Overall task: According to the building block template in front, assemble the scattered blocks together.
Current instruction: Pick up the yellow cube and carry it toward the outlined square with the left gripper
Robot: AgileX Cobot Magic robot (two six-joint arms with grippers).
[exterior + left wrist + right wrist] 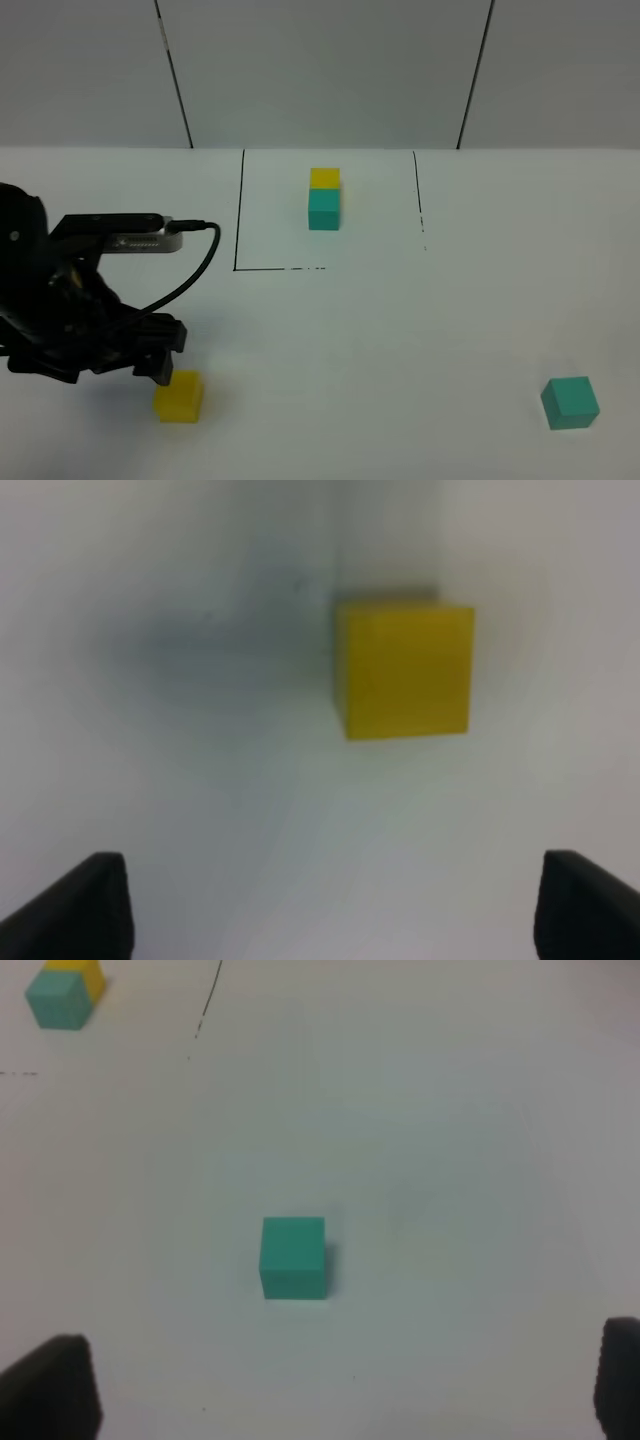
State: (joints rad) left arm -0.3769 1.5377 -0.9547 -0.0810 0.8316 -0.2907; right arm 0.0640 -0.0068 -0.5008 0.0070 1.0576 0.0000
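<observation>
From the high camera, the template (324, 199) sits at the back of the white tabletop (400, 340), inside a black outline (240, 215). It is a yellow cube joined face to face with a teal one, teal on the near side. Down at the near left, the left arm (70, 310) hangs low, its tip just beside the loose yellow cube (178, 396), which rests flat on the tabletop. Far across at the near right is the loose teal cube (570, 402), well apart from its partner. The right arm is out of this picture.

Over to the left wrist view: the yellow cube (405, 670) lies ahead of the left jaws, not between them. The two dark tips stand wide apart at the frame's corners, released, with nothing in them.

On the right wrist view the right jaws are spread wide too, gripping nothing. The teal cube (293, 1258) lies on bare tabletop some way ahead of them, and the template (62, 995) shows off in a corner beyond a thin black line (208, 1000).

As for progress, I'd judge this as barely begun. Neither loose cube is lifted, and the two are nowhere near each other. Both pick-ups are left to do, and so is pressing yellow against teal to match the template. The left arm looks lined up to take the yellow cube first.

No writing can be read. The cubes are plain, and the grey camera module (140, 240) on the left arm shows no legible mark.
</observation>
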